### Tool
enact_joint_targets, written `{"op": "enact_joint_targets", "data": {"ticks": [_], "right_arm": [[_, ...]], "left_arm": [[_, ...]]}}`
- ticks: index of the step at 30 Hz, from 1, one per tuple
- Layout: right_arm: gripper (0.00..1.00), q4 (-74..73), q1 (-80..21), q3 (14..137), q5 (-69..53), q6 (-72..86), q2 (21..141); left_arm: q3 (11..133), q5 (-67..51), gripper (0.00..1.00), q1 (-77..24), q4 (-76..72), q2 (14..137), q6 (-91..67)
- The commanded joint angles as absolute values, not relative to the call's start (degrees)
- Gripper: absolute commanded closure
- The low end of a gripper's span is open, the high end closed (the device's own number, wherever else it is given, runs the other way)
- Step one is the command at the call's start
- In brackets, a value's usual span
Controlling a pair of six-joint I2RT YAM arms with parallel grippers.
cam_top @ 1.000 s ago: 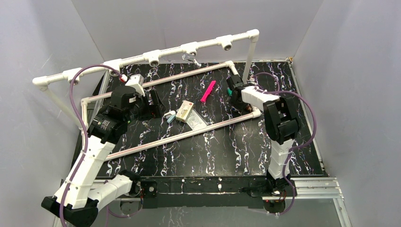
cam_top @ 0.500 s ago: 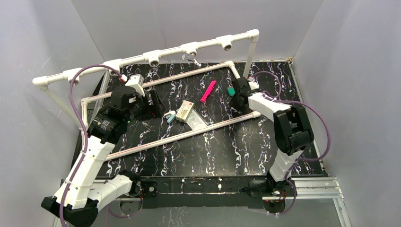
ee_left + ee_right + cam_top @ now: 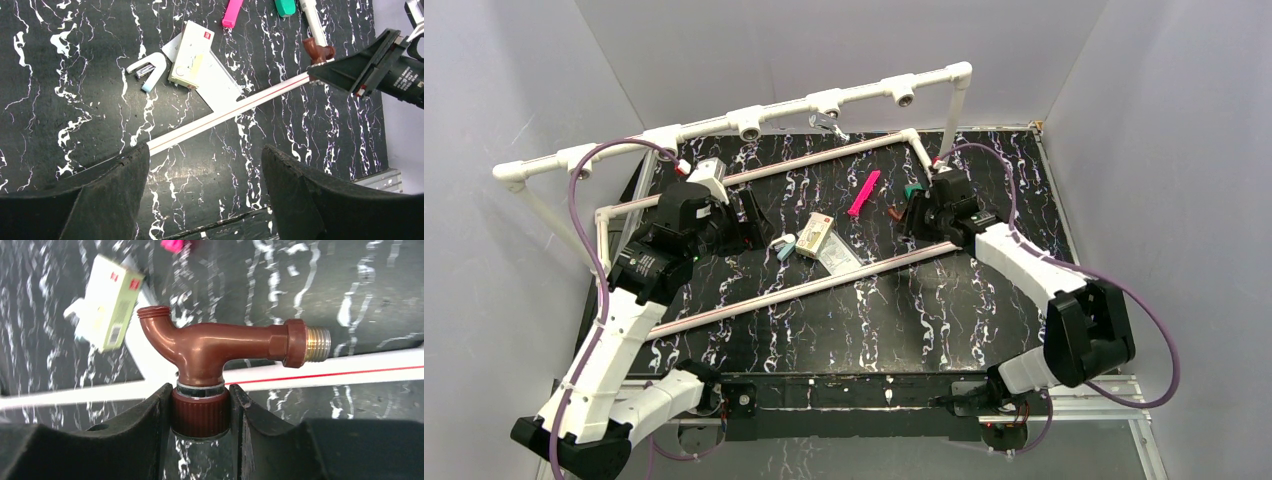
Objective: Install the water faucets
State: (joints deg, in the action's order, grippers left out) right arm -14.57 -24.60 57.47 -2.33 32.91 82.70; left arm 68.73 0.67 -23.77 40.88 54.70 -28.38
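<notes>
Water faucets number two here. The black marbled worktop (image 3: pixel 874 320) carries a white pipe frame (image 3: pixel 724 125), with a raised rail of tee sockets along the far side and low pipes crossing the middle. The silver faucet (image 3: pixel 826 122) hangs just under one socket near the middle of that rail.

The right hand (image 3: pixel 200 396), at the right far part of the worktop, is closed tight on the round cap of the reddish-brown faucet (image 3: pixel 220 347). It holds the faucet over a low pipe, with the bent spout and brass thread sticking out free. The left hand (image 3: pixel 202 160) hovers at the left, spread wide and holding nothing.

Near the middle lies a small cream box (image 3: pixel 815 235). It is closed, so its contents cannot be seen. A white clip (image 3: pixel 147 70) lies just beside it and a pink strip (image 3: pixel 864 193) lies farther back.
</notes>
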Motion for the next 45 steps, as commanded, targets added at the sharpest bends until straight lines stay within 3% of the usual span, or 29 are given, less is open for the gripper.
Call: {"op": "enact_joint_targets", "data": {"ticks": [1,20,34,45], "right_arm": [[0.99,-11.69,-28.10,56.34,-12.00,24.09,77.90],[0.99,-4.46,-51.63,45.42,-17.76,-8.09,65.79],[0.99,-13.17,-55.80,52.95,-31.62,-38.33,69.89],[0.99,-26.22,-57.11,65.53,-36.19,-50.71,77.49]], "left_arm": [[70.92,1.20,0.21,-24.08,43.18,54.01,-28.71],[67.72,-2.72,0.20,-24.08,48.43,53.17,-28.17],[60.65,-19.08,0.20,-24.08,44.24,54.90,-29.50],[57.56,-28.22,0.21,-25.00,41.89,56.72,-29.08]]}}
